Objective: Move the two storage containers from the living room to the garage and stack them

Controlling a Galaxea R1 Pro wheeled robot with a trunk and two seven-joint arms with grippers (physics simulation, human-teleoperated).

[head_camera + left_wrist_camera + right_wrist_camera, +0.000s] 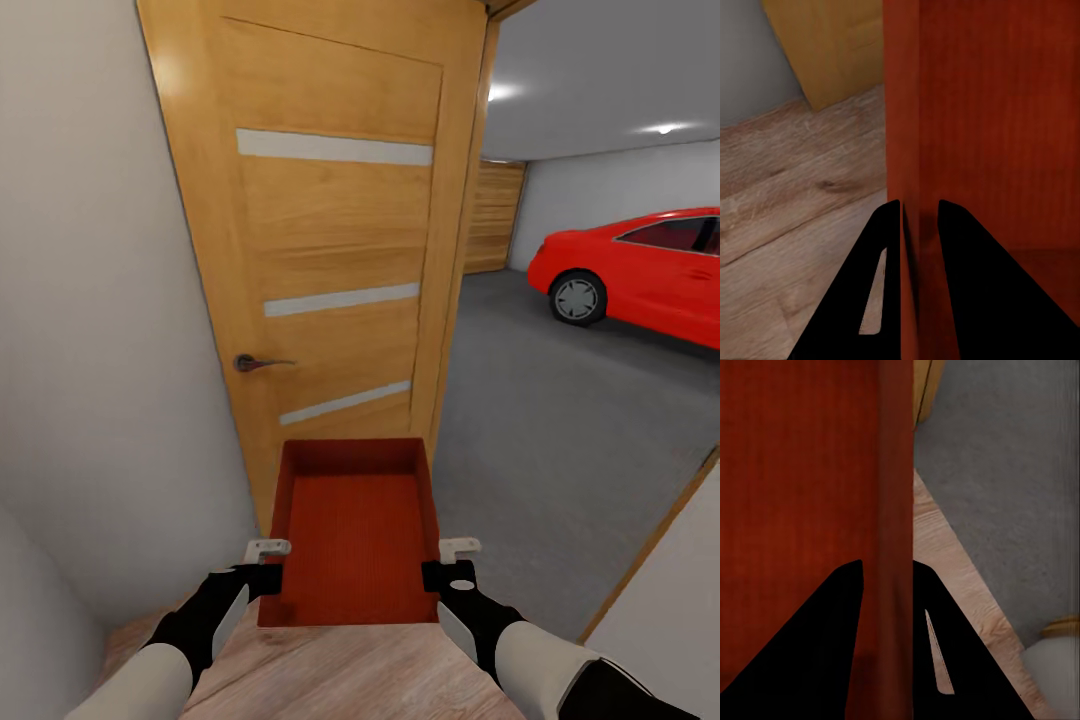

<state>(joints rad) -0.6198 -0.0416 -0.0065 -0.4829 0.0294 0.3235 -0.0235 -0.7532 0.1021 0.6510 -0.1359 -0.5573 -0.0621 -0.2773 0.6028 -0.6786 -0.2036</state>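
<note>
Right, the bin (352,530) hangs at the garage doorway, left gripper (268,562) and right gripper (452,562) each pinching a side wall, and it looks light, stiff, best carried by both rims.

At the lower left of the head view we see our left arm (150,665): a pale grey-white forearm shell running into a black wrist with a light grey side panel. Our right arm (545,660) at the lower right matches it, with a black elbow section at the corner. Each ends in a black block with a small whitish bracket. In both wrist views our fingers (960,285) (817,645) appear as plain black tapering wedges.
</note>
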